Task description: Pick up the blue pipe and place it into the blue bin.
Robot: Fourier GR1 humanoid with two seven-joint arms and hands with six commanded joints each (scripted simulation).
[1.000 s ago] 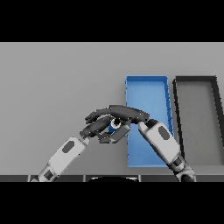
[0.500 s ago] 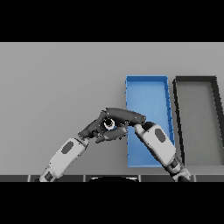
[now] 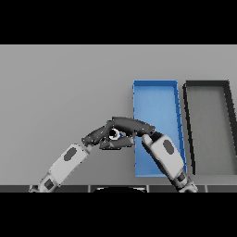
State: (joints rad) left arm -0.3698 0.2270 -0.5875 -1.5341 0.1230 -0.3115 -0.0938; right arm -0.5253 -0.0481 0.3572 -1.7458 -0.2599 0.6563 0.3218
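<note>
The blue pipe [image 3: 115,134] is a small blue piece with a pale end, just left of the blue bin [image 3: 156,99]. Only a little of it shows. My right hand [image 3: 127,125] reaches leftward across the bin's near left wall. Its fingers curl over the pipe and its thumb closes in from below. My left hand [image 3: 95,136] lies immediately left of the pipe with fingers relaxed, nearly touching the right hand. I cannot tell whether the pipe rests on the table or is lifted off it.
A black bin [image 3: 207,129] stands right of the blue bin, side by side with it. Both are long trays running away from me. My right forearm [image 3: 164,155] crosses the blue bin's near end.
My right hand has slid a little to the left and lower, and its fingers have closed tighter around the pipe. The left hand has barely shifted.
</note>
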